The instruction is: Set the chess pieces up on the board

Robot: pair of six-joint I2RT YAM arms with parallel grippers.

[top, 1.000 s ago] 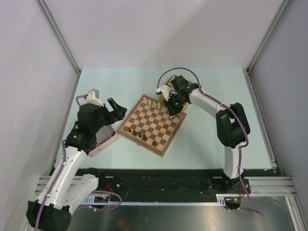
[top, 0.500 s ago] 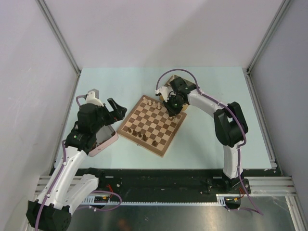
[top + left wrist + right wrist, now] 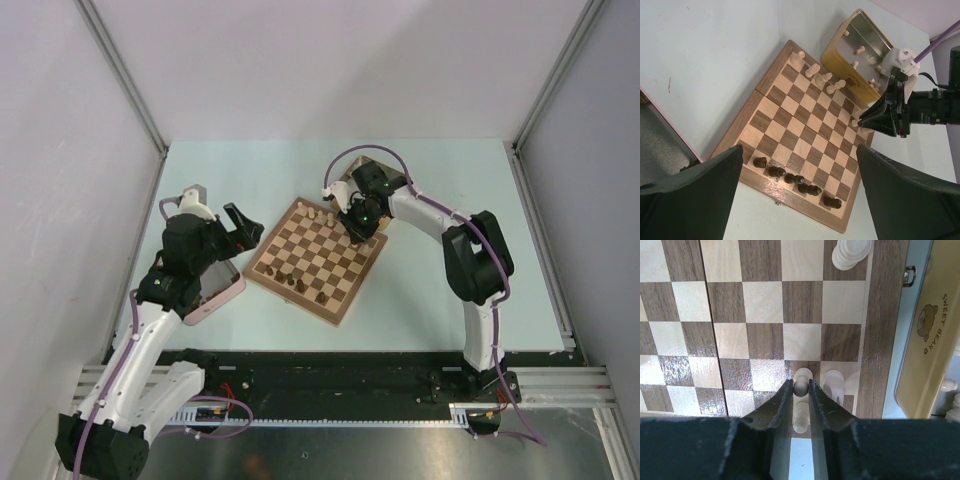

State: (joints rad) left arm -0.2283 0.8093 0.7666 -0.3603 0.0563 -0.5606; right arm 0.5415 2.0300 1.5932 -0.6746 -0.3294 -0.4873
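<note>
- Clenched on a pale piece [image 3: 801,385] in the right jaws, over the board's [image 3: 765,305] edge rows, just beside another pale piece [image 3: 834,382].
- Only a narrow strip of table [image 3: 890,380] between that board edge and the yellow tin [image 3: 925,340].
- Spread wide, nothing held, at the left jaws, off the board's opposite side.

The right arm [image 3: 432,213] swings a little toward the table's [image 3: 250,170] left edge, elbow and wrist together; the right gripper [image 3: 800,390], clamped on a pale pawn [image 3: 802,375], shifts only a touch over the board [image 3: 318,262]
</note>
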